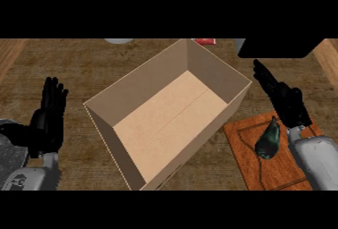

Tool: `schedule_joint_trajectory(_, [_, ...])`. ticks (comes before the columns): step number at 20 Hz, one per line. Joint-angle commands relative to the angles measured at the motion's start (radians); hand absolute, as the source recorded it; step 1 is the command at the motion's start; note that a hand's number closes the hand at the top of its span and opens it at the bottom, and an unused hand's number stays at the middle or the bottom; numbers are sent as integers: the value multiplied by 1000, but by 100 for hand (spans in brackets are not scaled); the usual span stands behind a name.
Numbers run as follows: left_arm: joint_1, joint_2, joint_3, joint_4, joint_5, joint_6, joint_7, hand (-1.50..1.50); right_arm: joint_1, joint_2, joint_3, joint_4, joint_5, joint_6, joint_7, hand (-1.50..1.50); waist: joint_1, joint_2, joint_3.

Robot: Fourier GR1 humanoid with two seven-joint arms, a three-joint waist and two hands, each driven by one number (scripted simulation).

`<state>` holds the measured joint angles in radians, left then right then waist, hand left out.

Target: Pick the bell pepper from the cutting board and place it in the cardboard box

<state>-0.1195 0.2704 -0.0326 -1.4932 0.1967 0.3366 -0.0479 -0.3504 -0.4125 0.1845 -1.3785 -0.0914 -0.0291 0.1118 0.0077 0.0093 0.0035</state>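
A dark green bell pepper lies on the reddish wooden cutting board at the lower right. An open cardboard box stands in the middle of the counter, set at a slant, with nothing inside. My right hand is open with straight fingers, just above and to the right of the pepper, apart from it. My left hand rests open at the left edge, fingers up, away from the box.
A black block sits at the far right of the counter behind my right hand. A small red item and a pale round object show at the far edge. A grey rounded object lies at the lower left.
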Motion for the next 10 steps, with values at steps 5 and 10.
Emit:
schedule_joint_trajectory(5, [84, 230, 49, 127, -166, -6, 31, 0, 193, -122, -199, -28, -286, 291, -206, -150, -51, -7, 2])
schedule_joint_trajectory(10, [108, 249, 6, 116, -189, -31, 83, 0, 312, -384, -62, -10, 189, 264, -507, -150, -57, -7, 5])
